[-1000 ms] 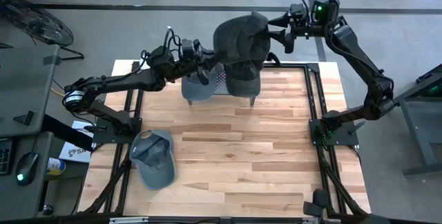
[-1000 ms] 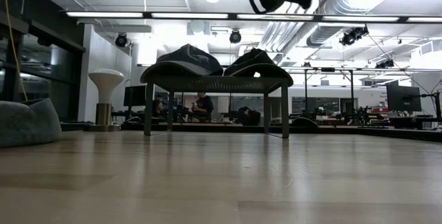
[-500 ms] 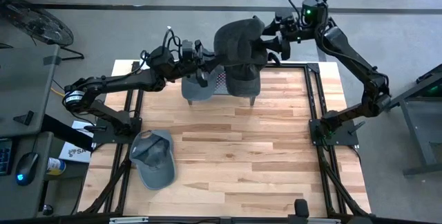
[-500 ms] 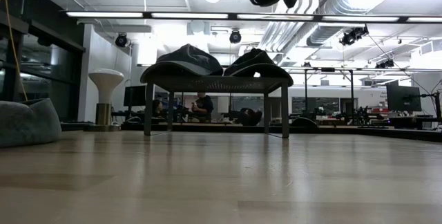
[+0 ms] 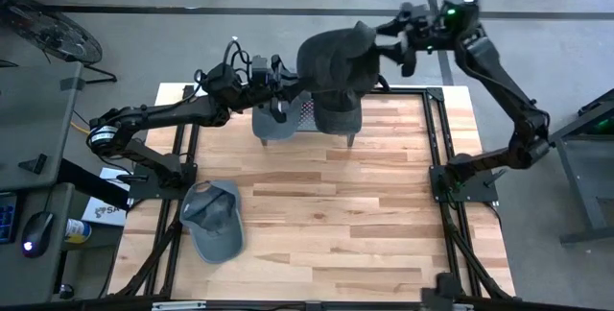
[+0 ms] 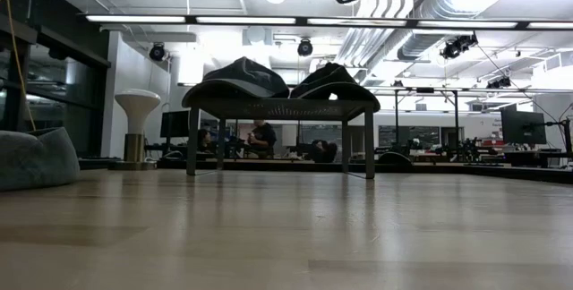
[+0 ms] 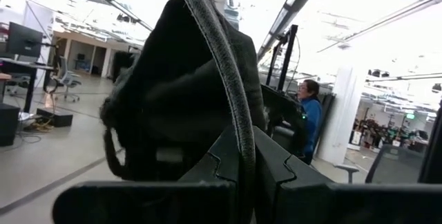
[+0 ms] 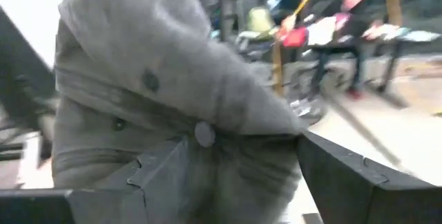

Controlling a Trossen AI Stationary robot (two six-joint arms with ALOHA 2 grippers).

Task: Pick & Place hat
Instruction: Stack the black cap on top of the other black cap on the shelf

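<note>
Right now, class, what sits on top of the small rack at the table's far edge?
Two caps rest on the rack: one cap and a second cap beside it. From above, a raised hat covers part of them.

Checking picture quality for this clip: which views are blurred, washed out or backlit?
Right wrist view: smeared throughout, the hat soft-edged. Left wrist view: bright ceiling washes out, leaving the hat a dark shape. Low view: backlit but sharp, arms only dark shapes at the top. High view: clear, soft shadows.

Overhead view evenly lit, soft shadows. Low view backlit by ceiling strips, glare upper frame. Right wrist motion-blurred; left wrist overexposed.
</note>
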